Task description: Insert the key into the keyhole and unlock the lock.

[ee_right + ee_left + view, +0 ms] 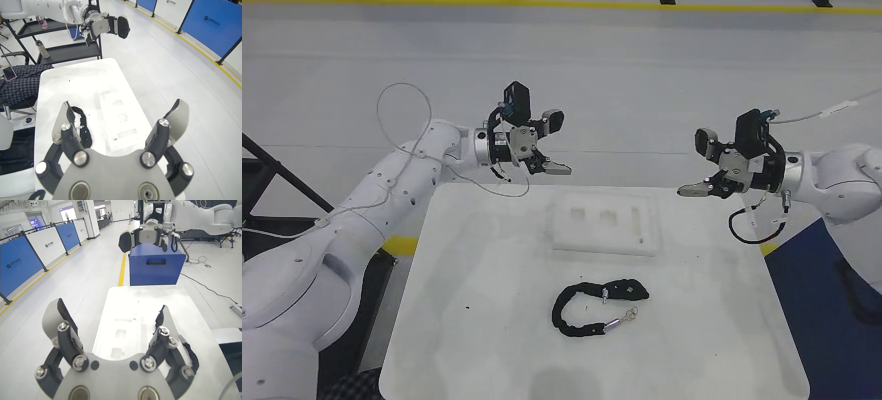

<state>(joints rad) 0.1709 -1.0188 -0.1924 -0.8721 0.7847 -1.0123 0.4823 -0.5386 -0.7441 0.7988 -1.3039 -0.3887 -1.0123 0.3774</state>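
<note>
Left gripper (555, 145): wide open, fingers far apart, holding nothing, touching nothing. Up in the air, just past the far left corner of the white tray (604, 225).

Right gripper (699, 166): wide open too, nothing between its fingers, nothing touched. Up in the air, off the far right corner of the tray.

Black lock (559, 312): a soft, bendy loop in a cloth cover, curled like a letter C. Flat on the table (472, 320), just on the near side of the tray, close to it but not touching.

Small silver key (617, 322) with a ring, at the open end of the loop. Too small to tell whether in the keyhole or only beside it.

Lock and key well apart from both grippers, on the other side of the tray from them.
</note>
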